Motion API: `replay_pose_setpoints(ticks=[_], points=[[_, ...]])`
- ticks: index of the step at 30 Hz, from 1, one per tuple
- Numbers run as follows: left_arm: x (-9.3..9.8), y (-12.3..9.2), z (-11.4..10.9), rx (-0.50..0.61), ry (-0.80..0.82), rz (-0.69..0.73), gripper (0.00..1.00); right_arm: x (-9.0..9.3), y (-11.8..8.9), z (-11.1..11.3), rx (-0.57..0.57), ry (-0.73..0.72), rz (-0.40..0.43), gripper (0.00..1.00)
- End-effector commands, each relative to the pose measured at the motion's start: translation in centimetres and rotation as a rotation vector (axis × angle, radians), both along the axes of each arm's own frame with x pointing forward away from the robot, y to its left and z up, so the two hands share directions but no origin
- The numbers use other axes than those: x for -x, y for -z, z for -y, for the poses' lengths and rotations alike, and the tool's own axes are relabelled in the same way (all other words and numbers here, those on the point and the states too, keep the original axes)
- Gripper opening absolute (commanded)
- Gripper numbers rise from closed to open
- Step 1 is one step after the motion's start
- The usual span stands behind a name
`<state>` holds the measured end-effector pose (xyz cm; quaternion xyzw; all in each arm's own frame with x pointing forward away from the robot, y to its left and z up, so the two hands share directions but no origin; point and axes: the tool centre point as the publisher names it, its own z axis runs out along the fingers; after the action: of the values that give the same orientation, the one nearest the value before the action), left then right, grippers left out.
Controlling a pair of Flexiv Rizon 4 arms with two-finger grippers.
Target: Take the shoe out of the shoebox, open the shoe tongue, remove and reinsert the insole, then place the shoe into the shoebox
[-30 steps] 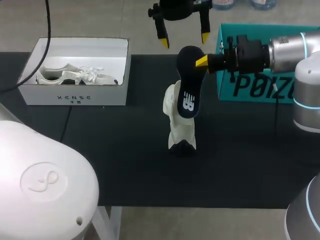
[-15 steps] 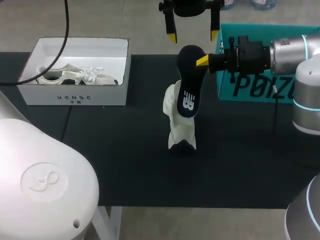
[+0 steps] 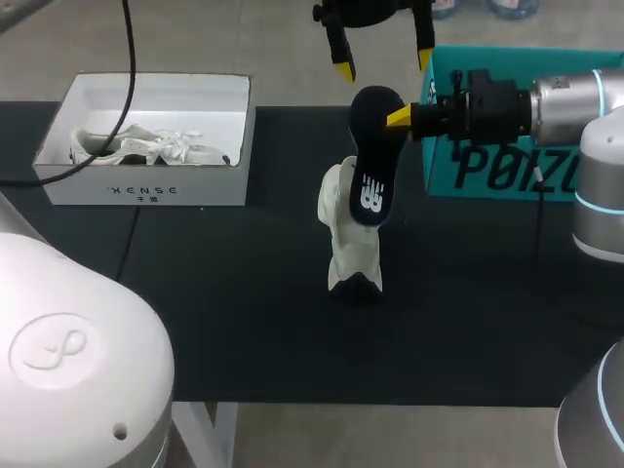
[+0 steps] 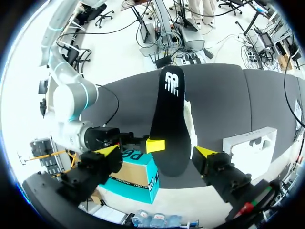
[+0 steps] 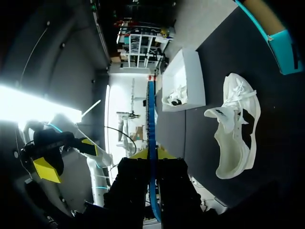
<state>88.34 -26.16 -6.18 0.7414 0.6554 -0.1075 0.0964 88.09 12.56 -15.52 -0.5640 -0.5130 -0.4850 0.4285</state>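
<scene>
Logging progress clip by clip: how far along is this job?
Done: shoe is out on the table, insole removed. In hand: right gripper pinches the insole by the shoe; left gripper hangs open above. Left: reinsert insole, put shoe into the white shoebox.

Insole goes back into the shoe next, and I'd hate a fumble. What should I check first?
1. Insole clamped in right gripper: ok.
2. Shoe out of the shoebox, on the table: ok.
3. Left gripper open, holding nothing: ok.
4. Shoe steadied by a gripper: not ok, neither touches it.
5. Insole's lower end inside the shoe: cannot tell.
</scene>
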Motion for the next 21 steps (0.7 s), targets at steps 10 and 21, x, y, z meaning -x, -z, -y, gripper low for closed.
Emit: replay_pose_setpoints(ticks=[10, 21], points=[[0.6, 2.5, -4.2, 0.881, 0.011, 0.134, 1.00, 0.6, -1.7, 2.6, -0.075, 0.023, 0.015, 0.00], [0.8, 0.5, -2.4, 1.249, 0.010, 0.249, 1.00, 0.8, -3.5, 2.8, -0.172, -0.002, -0.017, 0.00]])
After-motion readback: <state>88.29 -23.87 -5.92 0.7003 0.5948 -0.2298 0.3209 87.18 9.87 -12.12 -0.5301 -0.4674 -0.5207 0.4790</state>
